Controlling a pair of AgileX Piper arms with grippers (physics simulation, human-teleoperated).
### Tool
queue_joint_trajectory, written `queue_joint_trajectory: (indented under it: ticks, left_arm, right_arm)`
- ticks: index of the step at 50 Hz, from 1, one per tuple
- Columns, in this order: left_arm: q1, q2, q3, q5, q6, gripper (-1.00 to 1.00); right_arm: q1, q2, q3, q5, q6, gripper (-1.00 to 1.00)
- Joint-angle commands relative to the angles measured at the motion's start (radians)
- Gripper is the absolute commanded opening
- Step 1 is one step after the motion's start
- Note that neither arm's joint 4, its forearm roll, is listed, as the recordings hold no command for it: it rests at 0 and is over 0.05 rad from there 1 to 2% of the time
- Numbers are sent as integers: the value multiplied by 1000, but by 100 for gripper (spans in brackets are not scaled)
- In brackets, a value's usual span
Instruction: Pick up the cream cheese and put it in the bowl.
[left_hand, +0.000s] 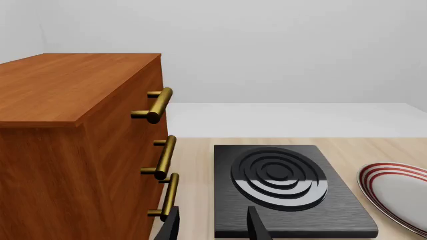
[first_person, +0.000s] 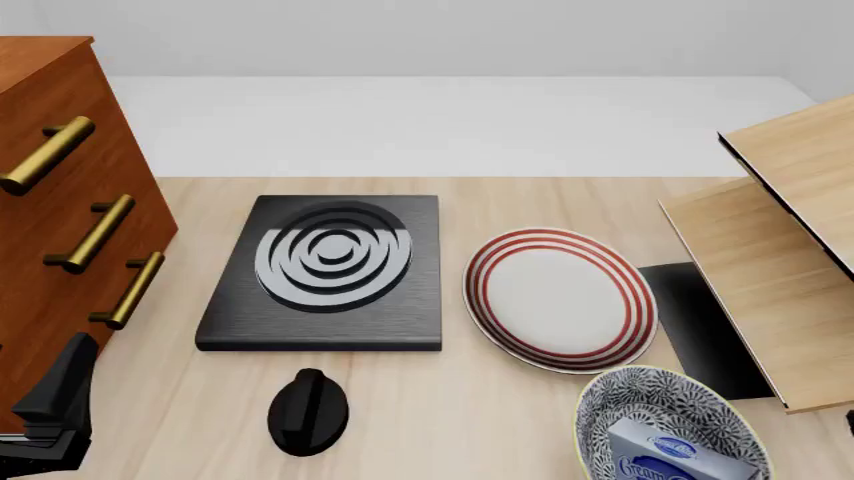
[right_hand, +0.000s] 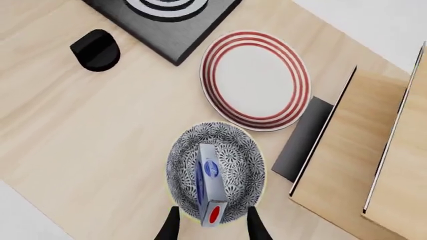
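Cream cheese (right_hand: 209, 186) lay inside the bowl (right_hand: 241, 159), tilted against its wall | right hand (right_hand: 210, 227) released above it, fingers spread | left hand (left_hand: 213, 225) released, holding nothing | plate (first_person: 634, 300) bare on the bench (first_person: 441, 400)

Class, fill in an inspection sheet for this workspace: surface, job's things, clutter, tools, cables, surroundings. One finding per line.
Surface: light wooden table.
Job's things: silver-grey cream cheese box with blue logo lies inside the blue-and-white patterned bowl.
Clutter: black hob slab with ringed burner; white plate with red rings; black knob.
Tools: right tool open above the bowl, not gripping the box; left tool open, holding nothing.
Cables: nothing seen.
Surroundings: red-brown wooden drawer cabinet with brass handles at left; pale wooden shelf unit at right.
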Motion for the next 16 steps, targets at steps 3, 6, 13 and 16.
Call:
queue_joint_trajectory:
  ticks: [3,6,13,16]
  left_arm:
    - [0,0,0,0,0,100]
    - [0,0,0,0,0,100]
    - [0,0,0,0,0,100]
    - [0,0,0,0,0,100]
  right_arm:
    - [19,-45,-93,14,9,100]
    - [27,-58,-103,14,10,100]
    - [36,-98,-118,14,18,100]
    - [44,-118,-133,14,35,100]
